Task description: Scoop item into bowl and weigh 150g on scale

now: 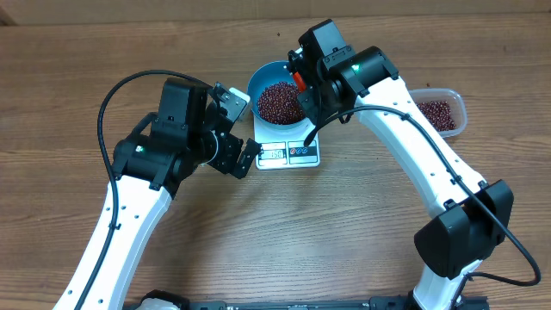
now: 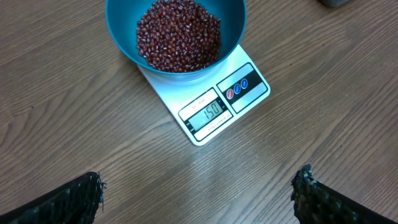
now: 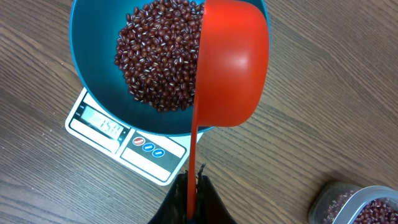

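Note:
The blue bowl (image 1: 274,101) (image 2: 175,37) (image 3: 93,56) sits on the white scale (image 1: 288,153) (image 2: 214,109) (image 3: 124,140) and holds a heap of dark red-brown beans (image 1: 279,102) (image 2: 179,34) (image 3: 158,56). My right gripper (image 3: 193,180) (image 1: 301,86) is shut on the thin handle of a red scoop (image 3: 233,68), which is tipped on its side over the bowl's right rim. My left gripper (image 2: 199,193) (image 1: 241,155) hovers open over bare wood just left of the scale, with nothing between its fingers (image 2: 68,202).
A clear plastic tub (image 1: 441,112) (image 3: 354,205) with more beans stands to the right of the scale. The arms flank the scale on both sides of the wooden table (image 1: 86,69).

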Motion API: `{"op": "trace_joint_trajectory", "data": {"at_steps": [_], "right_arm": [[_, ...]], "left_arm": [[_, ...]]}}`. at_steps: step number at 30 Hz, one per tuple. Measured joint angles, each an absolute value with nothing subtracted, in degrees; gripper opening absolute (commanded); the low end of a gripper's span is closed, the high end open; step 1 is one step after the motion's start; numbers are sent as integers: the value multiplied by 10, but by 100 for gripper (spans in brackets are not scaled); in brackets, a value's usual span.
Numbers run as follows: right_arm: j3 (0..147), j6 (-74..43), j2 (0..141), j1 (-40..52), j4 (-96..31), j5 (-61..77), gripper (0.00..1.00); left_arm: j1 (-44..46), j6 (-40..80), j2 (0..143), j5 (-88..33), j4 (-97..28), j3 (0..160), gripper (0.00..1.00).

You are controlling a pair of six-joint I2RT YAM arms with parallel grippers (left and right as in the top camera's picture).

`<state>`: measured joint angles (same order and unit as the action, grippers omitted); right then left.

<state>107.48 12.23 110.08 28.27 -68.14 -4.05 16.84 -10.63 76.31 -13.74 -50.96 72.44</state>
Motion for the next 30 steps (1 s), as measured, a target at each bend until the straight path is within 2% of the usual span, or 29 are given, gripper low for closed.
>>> {"op": "trace_joint_trajectory", "data": {"at_steps": [11,20,30], "right_arm": [[1080,111,1070,257,-681,5,4],[1091,105,958,128,-707,86,4],[1092,105,938,-31,-771,174,4]], "left_arm": [[168,-106,763,-137,-510,724,99],[168,-106,763,-137,-510,724,99],[168,-106,763,-137,-510,724,100]]}}
